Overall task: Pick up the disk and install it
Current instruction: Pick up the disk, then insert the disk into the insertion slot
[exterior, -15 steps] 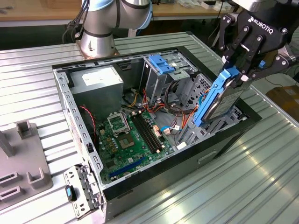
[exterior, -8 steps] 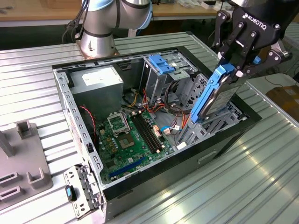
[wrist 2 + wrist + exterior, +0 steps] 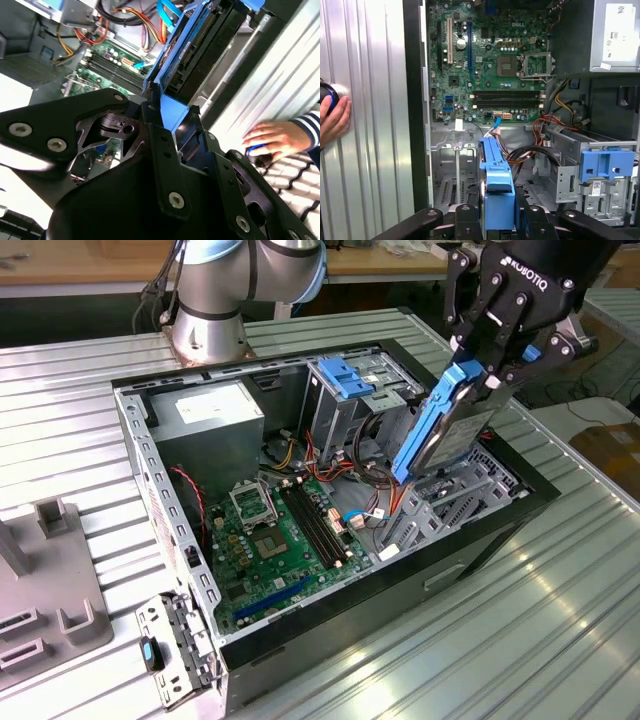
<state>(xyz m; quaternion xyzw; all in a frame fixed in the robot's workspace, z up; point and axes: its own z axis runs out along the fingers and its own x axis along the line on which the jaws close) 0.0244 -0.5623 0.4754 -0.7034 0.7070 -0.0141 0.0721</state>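
A: First wrist view: held end of the disk [image 3: 496, 170] hidden behind the gripper [image 3: 498, 216].
B: Same view, hand [image 3: 332, 121] and grey box [image 3: 598, 47] cut by picture edge; box label [image 3: 620, 35] print too small to read. Exterior view: arm [image 3: 235, 280] cropped.

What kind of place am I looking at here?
Probably a robotics lab or test bench: an open computer case sits on a ribbed metal table, a robot arm is mounted beside it, and its end effector holds a disk above the case.
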